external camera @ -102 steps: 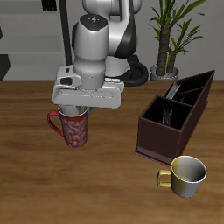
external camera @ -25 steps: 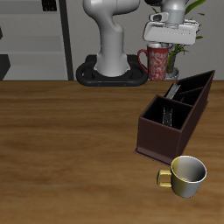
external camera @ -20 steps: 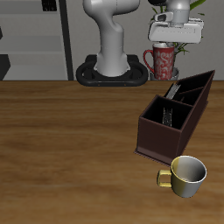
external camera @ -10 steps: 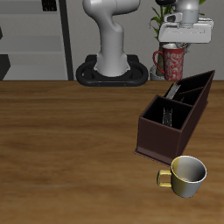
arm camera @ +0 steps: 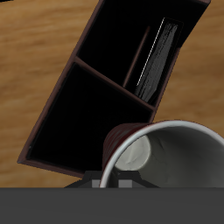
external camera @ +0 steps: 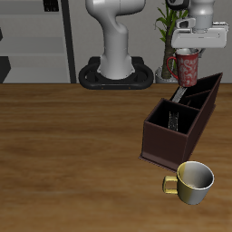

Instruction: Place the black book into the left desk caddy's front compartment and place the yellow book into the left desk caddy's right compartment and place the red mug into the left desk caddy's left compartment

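Note:
My gripper [external camera: 189,53] is shut on the red mug [external camera: 188,67] by its rim and holds it upright in the air, above the far end of the left desk caddy [external camera: 179,125]. The wrist view looks down past the red mug's grey inside [arm camera: 171,162] into the dark caddy [arm camera: 83,96]. The black book [arm camera: 156,59], with white page edges, stands in one long narrow compartment; it also shows as a pale sliver [external camera: 178,93] in the exterior view. I cannot make out the yellow book.
A pale yellow-cream mug [external camera: 193,181] stands near the table's front edge, just in front of the caddy. The robot's base [external camera: 113,74] and a potted plant [external camera: 172,23] are at the back of the table.
The gripper lifted the red mug off the table and, over the last second, carried it a little way to the right, to above the caddy's far end.

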